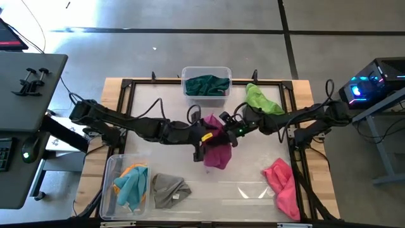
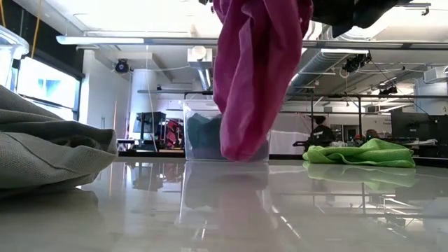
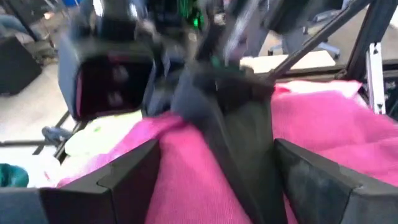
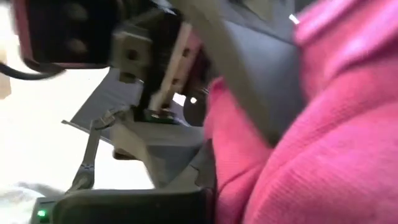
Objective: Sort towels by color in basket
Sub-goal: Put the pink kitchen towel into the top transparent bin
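Note:
A magenta towel [image 1: 218,151] hangs over the middle of the table between my two grippers. My right gripper [image 1: 230,131] comes in from the table's right and is shut on the towel's top. My left gripper [image 3: 217,180] comes from the left and is open. Its two fingers [image 3: 127,180] stand on either side of the towel's upper fold [image 3: 186,168], and I cannot tell whether they touch it. The dark green towel [image 1: 206,84] lies in the far bin. The lime towel [image 1: 263,100], pink towel [image 1: 282,183] and grey towel [image 1: 169,190] lie on the table. My right gripper pinches the magenta towel at its upper end [image 3: 283,109], with the dark finger [image 3: 233,109] coming down onto the cloth from the table's right. The towel hangs slack below the fingers, and its lower end [image 2: 241,150] is lifted clear of the table in the low view.
A clear bin [image 1: 109,190] at the near left corner holds the orange towel [image 1: 134,170] and the cyan towel [image 1: 131,187]. A second clear bin [image 1: 185,76] stands at the far edge. A dark frame [image 1: 126,85] borders the tabletop. Both arms meet closely at the centre.

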Robot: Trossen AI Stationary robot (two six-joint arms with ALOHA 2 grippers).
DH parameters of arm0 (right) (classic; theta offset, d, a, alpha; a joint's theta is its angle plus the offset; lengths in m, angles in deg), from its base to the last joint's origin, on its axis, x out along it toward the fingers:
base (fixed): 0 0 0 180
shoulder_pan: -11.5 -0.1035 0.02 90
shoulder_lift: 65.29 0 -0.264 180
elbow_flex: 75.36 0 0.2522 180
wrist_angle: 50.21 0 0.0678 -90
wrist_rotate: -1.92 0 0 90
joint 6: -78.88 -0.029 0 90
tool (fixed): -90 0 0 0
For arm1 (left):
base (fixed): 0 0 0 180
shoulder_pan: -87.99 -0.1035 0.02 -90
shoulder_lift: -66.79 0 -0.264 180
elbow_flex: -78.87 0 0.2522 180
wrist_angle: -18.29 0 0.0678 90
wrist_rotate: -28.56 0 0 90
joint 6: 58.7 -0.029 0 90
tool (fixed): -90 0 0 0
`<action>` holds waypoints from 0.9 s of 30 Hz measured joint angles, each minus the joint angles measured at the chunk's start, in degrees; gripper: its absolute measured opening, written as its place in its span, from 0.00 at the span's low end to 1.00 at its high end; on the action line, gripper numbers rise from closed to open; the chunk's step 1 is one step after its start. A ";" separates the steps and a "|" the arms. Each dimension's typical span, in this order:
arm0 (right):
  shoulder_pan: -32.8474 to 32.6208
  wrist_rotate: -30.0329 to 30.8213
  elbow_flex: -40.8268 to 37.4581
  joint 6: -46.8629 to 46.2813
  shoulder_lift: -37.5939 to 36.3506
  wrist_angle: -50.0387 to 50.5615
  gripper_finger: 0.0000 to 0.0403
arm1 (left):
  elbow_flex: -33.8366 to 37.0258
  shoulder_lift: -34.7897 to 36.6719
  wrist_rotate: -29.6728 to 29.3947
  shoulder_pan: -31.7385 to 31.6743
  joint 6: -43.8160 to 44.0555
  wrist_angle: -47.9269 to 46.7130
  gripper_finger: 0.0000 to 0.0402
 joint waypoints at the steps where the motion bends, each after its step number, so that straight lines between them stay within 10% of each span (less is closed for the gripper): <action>1: 0.02 -0.02 0.00 -0.18 0.00 -0.46 0.02 | 0.00 0.00 -0.08 0.00 0.60 -0.56 0.75; 16: -0.20 -1.35 -0.11 -0.58 0.09 -3.30 0.04 | -0.07 -2.25 0.15 1.13 7.55 -1.70 0.53; 27: 3.39 -13.55 0.07 -4.85 -1.95 1.69 0.38 | 0.05 -2.51 2.11 2.12 13.39 -6.52 0.17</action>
